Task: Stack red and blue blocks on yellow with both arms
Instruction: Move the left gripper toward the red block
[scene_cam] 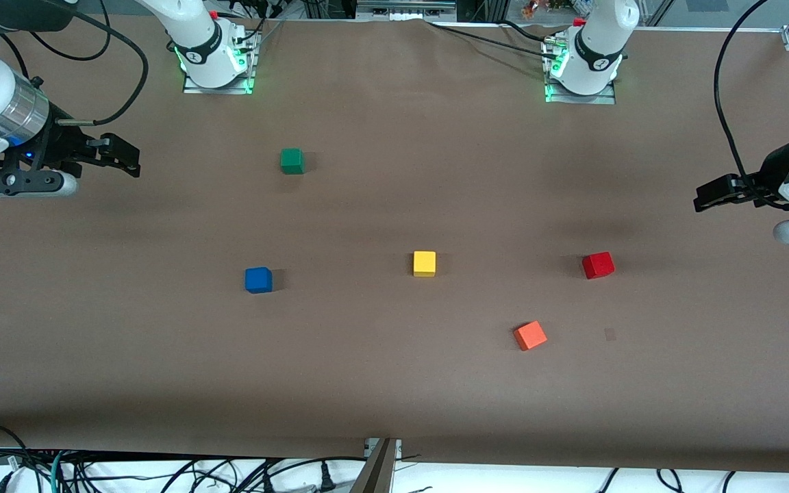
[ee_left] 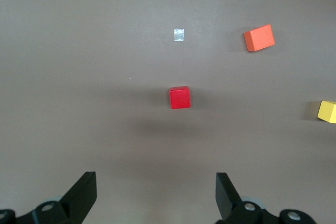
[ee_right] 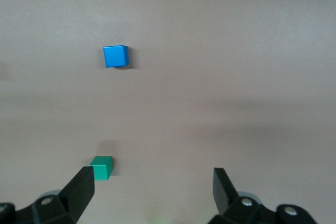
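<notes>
The yellow cube (scene_cam: 424, 263) sits mid-table, with its edge also showing in the left wrist view as the yellow cube (ee_left: 327, 112). The red block (scene_cam: 598, 265) (ee_left: 179, 97) lies toward the left arm's end of the table. Toward the right arm's end rests the blue block (scene_cam: 258, 280) (ee_right: 115, 56). My left gripper (scene_cam: 707, 196) (ee_left: 156, 187) hangs open and empty above the table's edge at the left arm's end. My right gripper (scene_cam: 129, 158) (ee_right: 153, 184) is open and empty too, up in the air over the right arm's end.
An orange cube (scene_cam: 530, 335) (ee_left: 259, 38) lies nearer the front camera than the red block. A green cube (scene_cam: 292, 161) (ee_right: 102, 167) sits farther from the camera than the blue block. A small pale patch (scene_cam: 610, 334) (ee_left: 179, 34) marks the brown cloth.
</notes>
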